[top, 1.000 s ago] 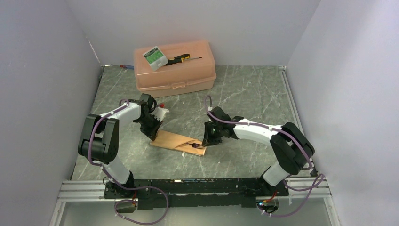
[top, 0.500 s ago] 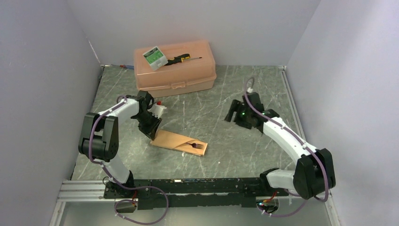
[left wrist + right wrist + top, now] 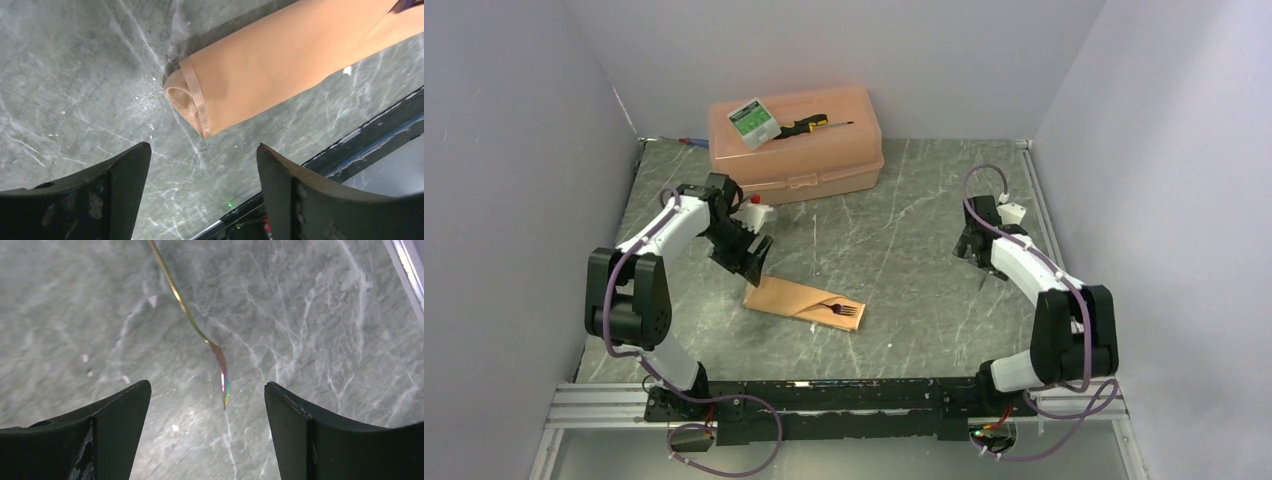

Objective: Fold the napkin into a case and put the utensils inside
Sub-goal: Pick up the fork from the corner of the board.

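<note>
The napkin lies folded into a narrow peach-orange case at the table's middle front. A dark fork pokes its tines out of the case's right end. My left gripper hovers just behind the case's left end, open and holding nothing. In the left wrist view the rolled hem of the napkin lies ahead of the open left gripper. My right gripper is far to the right, open. In the right wrist view a slim iridescent utensil lies on the table, its tip between and just ahead of the right gripper, untouched.
A rigid peach plastic box stands at the back, with a green-and-white packet and a black-and-yellow screwdriver on its lid. A small white object with a red tip is fixed to the left wrist. Grey walls close in both sides.
Both grippers went from shut to open. The right arm swung away from the case's fork end to the table's right side. The left gripper drew back a little from the case's left end.
</note>
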Controlling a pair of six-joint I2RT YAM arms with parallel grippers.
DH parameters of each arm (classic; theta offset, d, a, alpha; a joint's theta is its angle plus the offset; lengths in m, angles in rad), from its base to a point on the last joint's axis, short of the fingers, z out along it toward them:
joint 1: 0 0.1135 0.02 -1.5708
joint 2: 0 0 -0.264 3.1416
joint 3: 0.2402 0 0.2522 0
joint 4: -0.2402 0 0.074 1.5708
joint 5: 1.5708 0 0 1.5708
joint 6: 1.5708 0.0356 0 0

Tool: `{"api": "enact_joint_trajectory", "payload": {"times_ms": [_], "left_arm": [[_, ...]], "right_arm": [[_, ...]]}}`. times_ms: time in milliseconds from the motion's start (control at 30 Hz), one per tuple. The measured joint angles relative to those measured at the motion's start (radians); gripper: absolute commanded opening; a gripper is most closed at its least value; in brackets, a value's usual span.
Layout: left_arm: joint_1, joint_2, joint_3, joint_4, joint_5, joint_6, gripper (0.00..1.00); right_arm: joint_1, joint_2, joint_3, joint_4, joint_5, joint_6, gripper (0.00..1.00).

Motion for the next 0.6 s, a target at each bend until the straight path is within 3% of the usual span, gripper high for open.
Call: {"api": "enact_joint_trajectory", "payload": {"times_ms": [267, 433, 600], "left_arm": [[0.060, 0.000, 0.130, -0.076, 0.024, 0.005, 0.94], [0.109, 0.000, 0.227, -0.087, 0.042, 0.004, 0.94], [0.131, 0.000, 0.265, -0.101, 0.051, 0.003, 0.94]], "right_arm": [[-0.078, 0.155, 0.000, 0.060, -0.010, -0.042, 0.70], [-0.109, 0.199, -0.007, 0.126, -0.068, -0.053, 0.46], [-0.114, 0.203, -0.017, 0.173, -0.115, -0.053, 0.14]]}}
